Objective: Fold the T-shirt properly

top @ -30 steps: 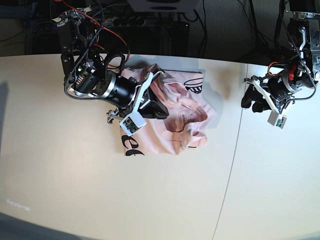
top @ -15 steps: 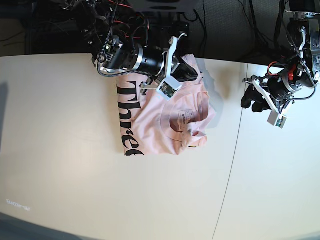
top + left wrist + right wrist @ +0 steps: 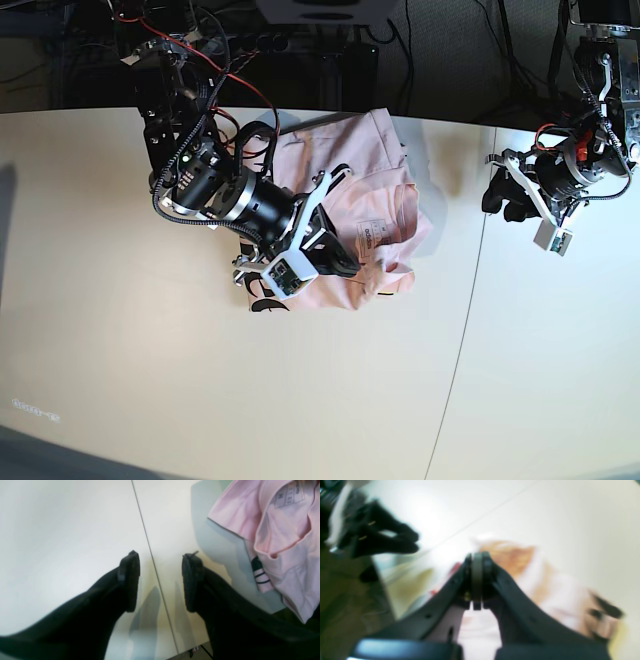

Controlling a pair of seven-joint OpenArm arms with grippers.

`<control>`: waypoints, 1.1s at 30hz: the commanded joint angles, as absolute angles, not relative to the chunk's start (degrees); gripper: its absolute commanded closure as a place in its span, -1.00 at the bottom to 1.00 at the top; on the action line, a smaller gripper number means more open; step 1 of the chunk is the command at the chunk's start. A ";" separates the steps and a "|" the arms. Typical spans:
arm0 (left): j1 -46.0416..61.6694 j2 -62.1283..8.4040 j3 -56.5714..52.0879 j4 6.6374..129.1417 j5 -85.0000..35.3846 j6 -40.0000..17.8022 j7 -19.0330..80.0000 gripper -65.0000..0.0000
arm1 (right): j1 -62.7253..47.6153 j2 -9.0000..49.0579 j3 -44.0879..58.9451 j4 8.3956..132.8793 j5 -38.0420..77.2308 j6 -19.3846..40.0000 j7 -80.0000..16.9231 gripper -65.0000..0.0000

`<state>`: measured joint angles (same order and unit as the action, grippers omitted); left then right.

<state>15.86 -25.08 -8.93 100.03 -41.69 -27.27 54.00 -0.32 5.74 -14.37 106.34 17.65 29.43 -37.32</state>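
The pale pink T-shirt (image 3: 385, 170) lies crumpled at the back middle of the table, its white neck label (image 3: 368, 233) facing up. A bit of black lettering (image 3: 265, 301) shows at its front left edge. My right gripper (image 3: 345, 260) hovers over the shirt's front part. In the blurred right wrist view its jaws (image 3: 477, 562) are shut, with no cloth seen between them, and the shirt (image 3: 545, 585) lies beyond. My left gripper (image 3: 497, 200) is open and empty over bare table, right of the shirt. Its wrist view shows the gripper (image 3: 160, 580) and the shirt (image 3: 275, 530) with its label (image 3: 290, 495).
A thin seam (image 3: 465, 310) runs front to back across the white table, just left of the left gripper; it also shows in the left wrist view (image 3: 147, 542). Cables and dark equipment (image 3: 300, 40) stand behind the table's back edge.
My right arm swung from the shirt's middle to the back edge, spreading the shirt, then came back over its front part. It now hides most of the lettering. The left arm has not moved.
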 commanded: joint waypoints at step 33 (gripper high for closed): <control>20.47 -28.97 -13.06 116.29 -51.35 -35.42 52.73 0.59 | 22.52 -3.42 -8.78 77.67 10.20 31.75 -32.80 1.00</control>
<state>20.82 -28.34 -12.71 115.46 -50.76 -34.22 53.78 20.93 -3.46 -8.91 76.73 9.56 29.41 -34.28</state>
